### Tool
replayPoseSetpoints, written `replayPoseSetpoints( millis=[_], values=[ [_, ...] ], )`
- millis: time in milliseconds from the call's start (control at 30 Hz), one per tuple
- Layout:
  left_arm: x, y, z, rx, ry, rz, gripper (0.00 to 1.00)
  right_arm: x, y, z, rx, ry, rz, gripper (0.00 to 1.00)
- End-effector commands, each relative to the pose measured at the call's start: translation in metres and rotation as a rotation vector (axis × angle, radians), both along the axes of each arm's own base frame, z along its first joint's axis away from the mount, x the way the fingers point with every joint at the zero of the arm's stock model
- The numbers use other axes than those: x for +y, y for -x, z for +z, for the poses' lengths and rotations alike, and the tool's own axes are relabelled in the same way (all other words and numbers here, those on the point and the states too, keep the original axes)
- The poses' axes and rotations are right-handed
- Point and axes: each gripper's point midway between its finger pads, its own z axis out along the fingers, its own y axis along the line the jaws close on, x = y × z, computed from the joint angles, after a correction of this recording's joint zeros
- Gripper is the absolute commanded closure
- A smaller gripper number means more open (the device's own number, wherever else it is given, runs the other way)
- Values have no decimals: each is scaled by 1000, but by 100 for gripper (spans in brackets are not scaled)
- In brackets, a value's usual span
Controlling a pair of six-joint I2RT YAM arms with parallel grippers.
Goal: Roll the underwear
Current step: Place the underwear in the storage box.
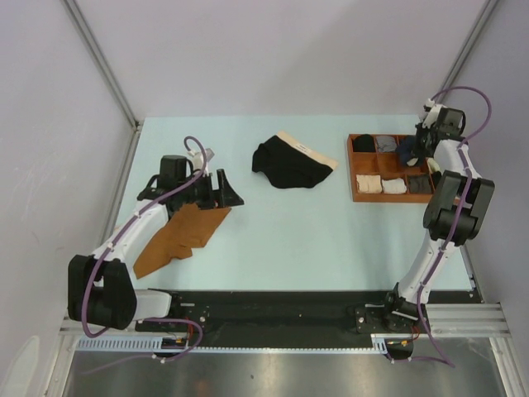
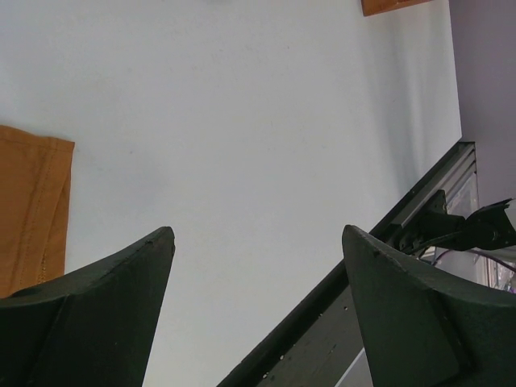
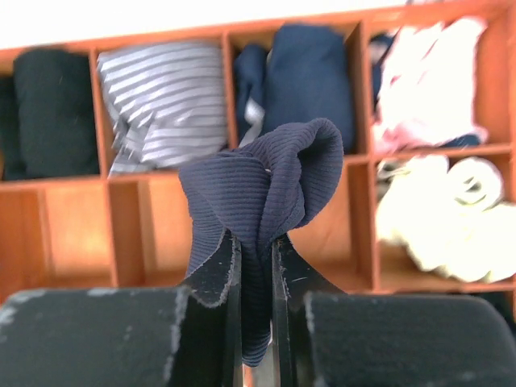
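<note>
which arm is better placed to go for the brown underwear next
Left. The left tool is open and sits right beside the brown underwear. The right tool is busy: it is shut on the navy underwear over the wooden tray, on the opposite side of the table.

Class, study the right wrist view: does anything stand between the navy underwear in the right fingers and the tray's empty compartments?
Nothing visible does. The navy underwear hangs pinched in the right fingers over the wooden tray. The empty compartments show bare wood, though the cloth itself hides part of one.
</note>
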Motion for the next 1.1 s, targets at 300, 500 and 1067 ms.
replayPoseSetpoints(
  millis=[300,500,1067],
  values=[
    [3,-7,1,-27,23,-6,10,-33,-20,-3,-13,34,-11,100],
    [3,-8,3,-28,33,-7,11,-30,-8,-22,37,21,-9,100],
    [4,-7,2,-30,33,-4,10,-35,4,-72,158,22,-28,100]
  ],
)
